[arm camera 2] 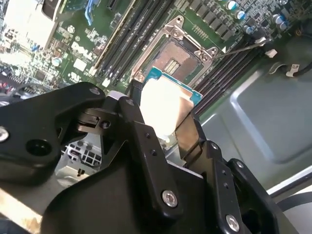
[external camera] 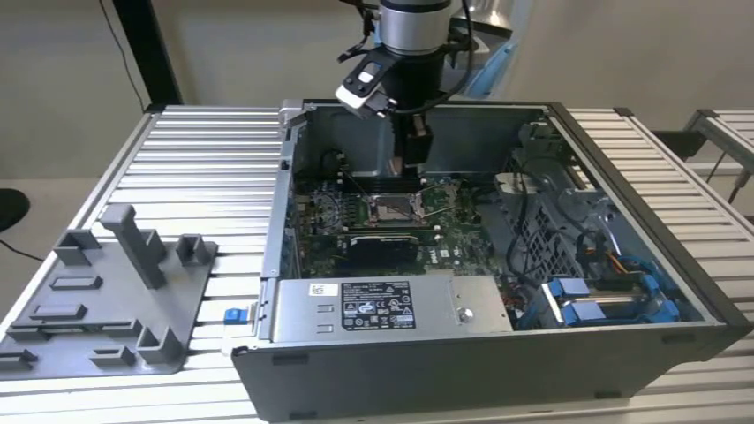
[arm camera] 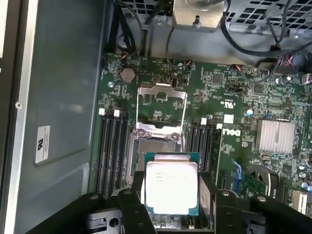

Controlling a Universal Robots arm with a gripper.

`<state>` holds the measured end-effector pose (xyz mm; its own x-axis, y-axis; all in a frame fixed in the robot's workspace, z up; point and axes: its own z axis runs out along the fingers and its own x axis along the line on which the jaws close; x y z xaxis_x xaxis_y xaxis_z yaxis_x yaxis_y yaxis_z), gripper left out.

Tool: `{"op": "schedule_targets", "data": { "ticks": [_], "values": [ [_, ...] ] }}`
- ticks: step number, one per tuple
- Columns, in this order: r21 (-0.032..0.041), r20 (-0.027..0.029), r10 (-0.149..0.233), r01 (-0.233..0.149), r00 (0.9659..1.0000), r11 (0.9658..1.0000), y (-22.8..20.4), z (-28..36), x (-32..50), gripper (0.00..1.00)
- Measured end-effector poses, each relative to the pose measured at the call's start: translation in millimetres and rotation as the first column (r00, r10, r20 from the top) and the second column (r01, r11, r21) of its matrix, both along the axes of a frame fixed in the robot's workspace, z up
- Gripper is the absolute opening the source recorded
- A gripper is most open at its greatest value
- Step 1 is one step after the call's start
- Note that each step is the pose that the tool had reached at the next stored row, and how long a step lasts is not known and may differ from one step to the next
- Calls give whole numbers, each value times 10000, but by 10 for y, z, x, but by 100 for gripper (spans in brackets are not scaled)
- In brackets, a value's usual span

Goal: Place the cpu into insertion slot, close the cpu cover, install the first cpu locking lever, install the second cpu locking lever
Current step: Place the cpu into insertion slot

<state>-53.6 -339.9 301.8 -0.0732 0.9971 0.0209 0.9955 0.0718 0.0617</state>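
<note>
My gripper (external camera: 414, 152) hangs inside the open grey computer case (external camera: 495, 380), just above the green motherboard (external camera: 353, 216). In both wrist views its black fingers (arm camera: 208, 195) are shut on the edges of the cpu (arm camera: 171, 187), a square chip with a silver face. The cpu (arm camera 2: 163, 109) hovers face up, partly over the near edge of the insertion slot (arm camera: 155, 145), whose dark contact field (arm camera 2: 171, 61) lies bare. The cpu cover (arm camera: 162, 108), a silver frame, stands flipped open beside the slot. A thin metal locking lever (arm camera 2: 240, 48) sticks out beside the slot.
Long black memory slots (arm camera: 109, 151) flank the socket on both sides. A silver heat sink (arm camera: 275, 136) sits on the board. The power supply (external camera: 389, 305) fills the case front, blue plastic brackets (external camera: 601, 296) its right. A grey fixture tray (external camera: 106, 300) lies on the slatted table.
</note>
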Motion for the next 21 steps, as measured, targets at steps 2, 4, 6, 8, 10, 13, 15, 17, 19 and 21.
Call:
{"op": "schedule_targets", "data": {
  "ticks": [2, 4, 6, 8, 10, 13, 15, 17, 19, 21],
  "values": [
    [-1, -108, -161, 161, 9998, 9999, 0, -5, 0, 0],
    [-2, -170, -336, 336, 9993, 9994, 1, -17, -1, 0],
    [-5, -209, -507, 507, 9985, 9987, 3, -31, 0, 0],
    [-7, -227, -643, 643, 9977, 9979, 6, -44, -1, 0],
    [-5, -233, -750, 750, 9969, 9972, 12, -57, -3, 0],
    [-6, -250, -928, 928, 9954, 9957, 18, -86, -5, 0],
    [-8, -260, -1035, 1035, 9943, 9946, 24, -106, -5, 0],
    [-10, -277, -1117, 1117, 9934, 9937, 37, -128, -5, 0],
    [-12, -305, -1139, 1139, 9930, 9935, 68, -147, -5, 0],
    [-13, -308, -1145, 1145, 9929, 9934, 113, -162, -7, 0]
  ]
}}
